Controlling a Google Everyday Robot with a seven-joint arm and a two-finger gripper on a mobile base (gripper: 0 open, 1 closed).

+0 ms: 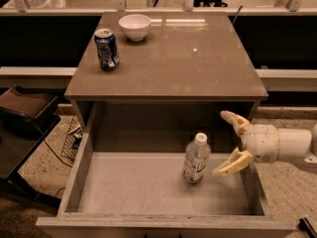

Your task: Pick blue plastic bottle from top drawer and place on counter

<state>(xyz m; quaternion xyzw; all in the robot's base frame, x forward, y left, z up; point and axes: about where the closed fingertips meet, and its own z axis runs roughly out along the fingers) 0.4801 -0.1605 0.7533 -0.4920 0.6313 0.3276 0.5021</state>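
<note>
Standing upright right of centre in the top drawer (79, 175), the blue plastic bottle (196, 158) looks light, thin-walled and probably slick, so its labelled mid-body seems the safest hold. Just right of it, the gripper (223, 144) hangs with fingers spread wide, empty.

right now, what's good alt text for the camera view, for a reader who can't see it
A blue plastic bottle stands upright in the open top drawer, and the robot's open pincer hangs just right of it, not touching it. On the counter above, a blue soda can and a white bowl sit near the back left.
</note>
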